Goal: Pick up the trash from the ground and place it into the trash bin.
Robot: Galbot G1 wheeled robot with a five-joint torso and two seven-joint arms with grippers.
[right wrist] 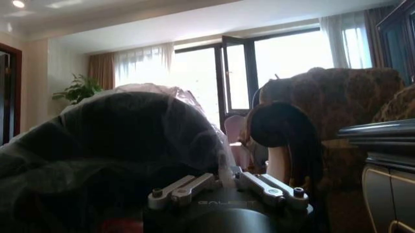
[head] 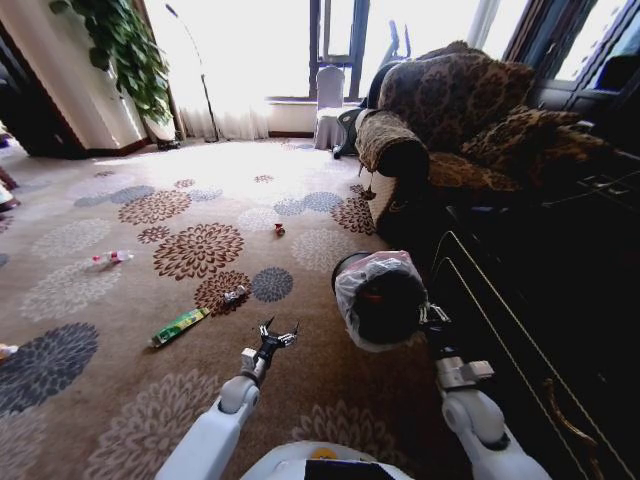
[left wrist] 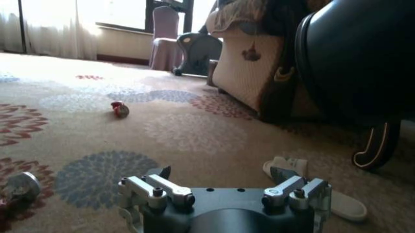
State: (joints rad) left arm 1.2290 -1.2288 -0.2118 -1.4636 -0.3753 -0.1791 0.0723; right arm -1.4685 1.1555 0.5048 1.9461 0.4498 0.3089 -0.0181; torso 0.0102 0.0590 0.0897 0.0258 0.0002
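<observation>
Open carpet [head: 150, 260] fills left and centre of frame, broken only by scattered litter: bottle [head: 112, 258] mid-left, green wrapper [head: 180, 326] lower left, small packet [head: 234, 294] centre, red bit [head: 279, 230] above centre. Right side blocked: armchair [head: 450, 120] upper right, dark cabinet [head: 540, 300] along the right edge. Lined trash bin [head: 378, 298] sits centre-right, close beside the cabinet. White slipper [left wrist: 318, 187] lies well in front of the armchair.

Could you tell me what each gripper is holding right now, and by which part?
The right gripper holds the trash bin by its lined rim; the left gripper is open and empty.
</observation>
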